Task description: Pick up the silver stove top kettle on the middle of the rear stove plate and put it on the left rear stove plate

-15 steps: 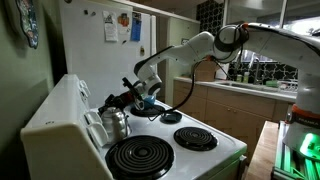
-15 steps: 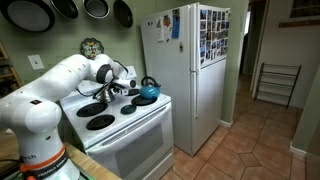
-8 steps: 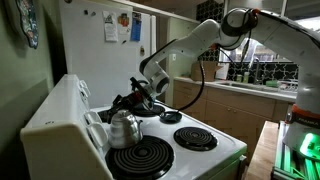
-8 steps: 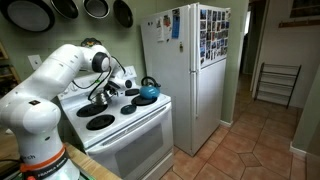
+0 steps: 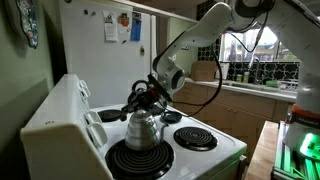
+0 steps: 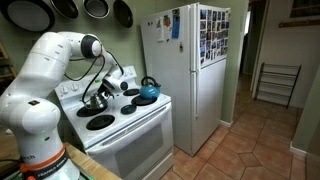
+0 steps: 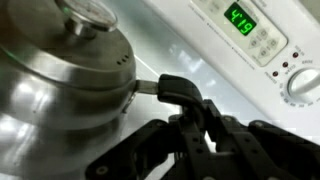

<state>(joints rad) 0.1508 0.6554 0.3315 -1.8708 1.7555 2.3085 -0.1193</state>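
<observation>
The silver stove top kettle (image 5: pixel 143 129) hangs by its dark handle (image 7: pixel 172 88) from my gripper (image 5: pixel 144 98), which is shut on that handle. The kettle is over the rear part of the left rear stove plate (image 5: pixel 140 160), the large black coil. I cannot tell whether its base touches the coil. In the wrist view the shiny kettle body (image 7: pixel 60 80) fills the left side, and my gripper (image 7: pixel 186 116) clasps the handle below it. The kettle (image 6: pixel 96 101) also shows at the stove's back left in an exterior view.
A teal-blue kettle (image 6: pixel 147 92) stands on the stove's far burner. A smaller coil burner (image 5: pixel 195 139) lies beside the large one. The white control panel (image 5: pixel 62 110) with a green clock (image 7: pixel 240 18) runs along the back. A white fridge (image 6: pixel 190 70) stands beside the stove.
My gripper has carried the silver kettle along the back of the stove, from the middle rear to over the large coil burner. The arm has swung with it.
</observation>
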